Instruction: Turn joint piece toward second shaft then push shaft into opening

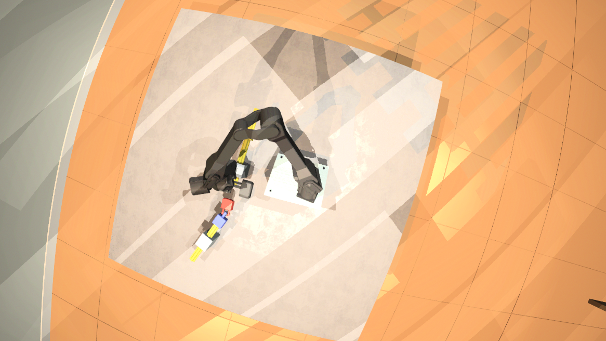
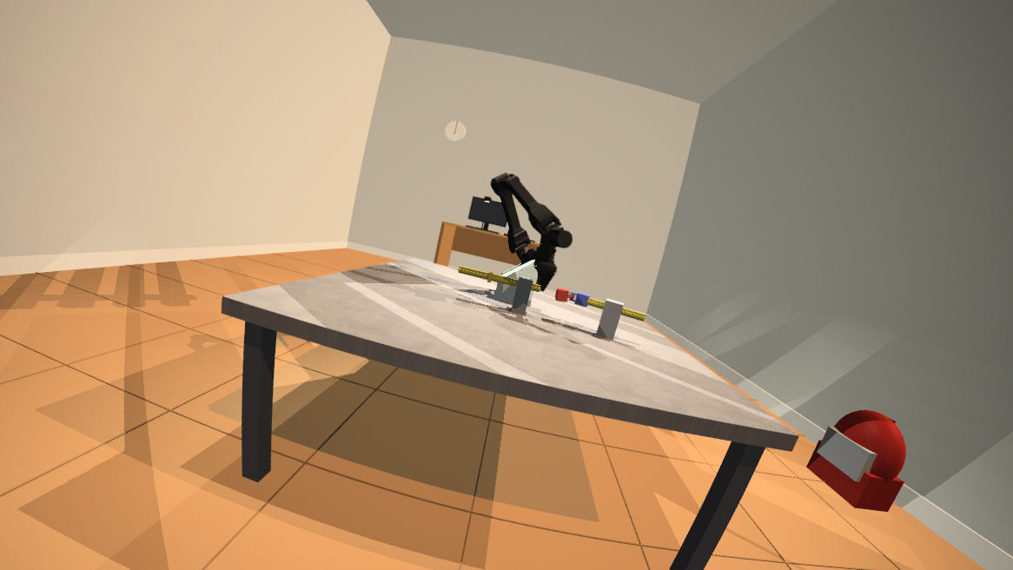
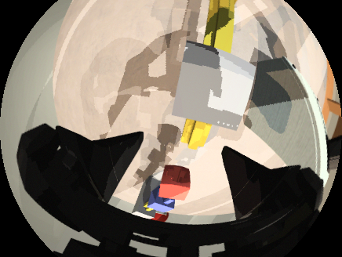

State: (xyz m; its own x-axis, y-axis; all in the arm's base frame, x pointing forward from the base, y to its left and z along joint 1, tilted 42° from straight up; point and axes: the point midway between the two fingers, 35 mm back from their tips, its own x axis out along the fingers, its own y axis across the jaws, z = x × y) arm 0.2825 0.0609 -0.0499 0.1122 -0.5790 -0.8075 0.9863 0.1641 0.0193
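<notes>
The red square joint piece [image 1: 227, 205] [image 2: 562, 294] [image 3: 175, 182] sits on a blue hinge piece [image 1: 219, 220] [image 2: 581, 299] [image 3: 161, 198] at the end of the fixed yellow shaft [image 1: 195, 253] [image 2: 630, 312], which is held in a white block [image 1: 203, 241] [image 2: 609, 316]. The second yellow shaft [image 1: 245, 150] [image 2: 481, 273] passes through a grey block [image 1: 240, 170] [image 2: 521, 293] [image 3: 214, 88]. Its near end stops short of the joint piece. My gripper [image 1: 226, 188] [image 2: 546, 273] [image 3: 183, 143] is open wide and empty. It hangs above the second shaft's near end, between the grey block and the joint piece.
The arm's base stands on a pale plate [image 1: 279, 178] to the right of the shafts. The table edge [image 2: 495, 375] runs along the front. Off the table are a desk with a monitor [image 2: 486, 211] and a red object [image 2: 860, 454] on the floor.
</notes>
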